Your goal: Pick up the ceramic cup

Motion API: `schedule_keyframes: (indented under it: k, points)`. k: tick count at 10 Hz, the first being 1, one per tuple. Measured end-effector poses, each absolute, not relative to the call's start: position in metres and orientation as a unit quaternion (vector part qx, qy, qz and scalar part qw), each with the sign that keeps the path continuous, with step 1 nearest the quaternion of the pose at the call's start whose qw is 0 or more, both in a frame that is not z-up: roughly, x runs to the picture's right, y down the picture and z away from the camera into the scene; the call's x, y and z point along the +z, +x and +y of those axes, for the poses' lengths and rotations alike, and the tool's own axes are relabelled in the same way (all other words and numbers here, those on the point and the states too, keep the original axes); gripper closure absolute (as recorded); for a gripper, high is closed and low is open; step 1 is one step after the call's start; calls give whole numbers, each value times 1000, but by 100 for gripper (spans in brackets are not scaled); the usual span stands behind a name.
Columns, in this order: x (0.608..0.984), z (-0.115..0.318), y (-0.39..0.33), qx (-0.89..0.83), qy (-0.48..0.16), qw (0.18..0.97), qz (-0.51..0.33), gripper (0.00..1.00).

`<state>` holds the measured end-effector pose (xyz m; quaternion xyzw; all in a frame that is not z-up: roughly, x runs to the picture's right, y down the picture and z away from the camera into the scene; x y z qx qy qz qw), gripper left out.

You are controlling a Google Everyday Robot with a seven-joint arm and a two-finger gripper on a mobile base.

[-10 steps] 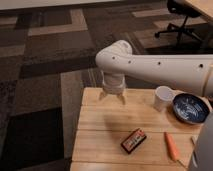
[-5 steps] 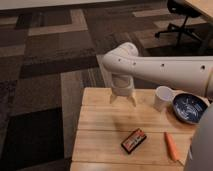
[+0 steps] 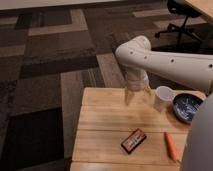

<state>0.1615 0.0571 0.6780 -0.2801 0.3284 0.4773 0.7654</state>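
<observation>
The white ceramic cup (image 3: pixel 163 98) stands upright on the wooden table (image 3: pixel 102 125) near its far right side, just left of a dark blue bowl (image 3: pixel 187 107). My gripper (image 3: pixel 137 95) hangs from the white arm over the far middle of the table, just left of the cup and apart from it. It holds nothing that I can see.
A dark snack packet (image 3: pixel 133 140) lies near the table's front middle. An orange carrot (image 3: pixel 172 146) lies to its right. A grey part of the robot (image 3: pixel 200 140) covers the table's right front. An office chair (image 3: pixel 181 20) stands on the carpet at the back right.
The arm and gripper have moved to the right along the table's far edge, closer to the cup. The objects on the table have not moved.
</observation>
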Motion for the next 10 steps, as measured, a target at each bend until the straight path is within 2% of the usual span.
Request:
schedule_keyframes:
  k: [1, 3, 10]
  points:
    - [671, 53, 162, 411, -310, 795, 321, 35]
    - [667, 49, 165, 371, -324, 811, 317, 35]
    - [674, 42, 170, 361, -311, 826, 301, 35]
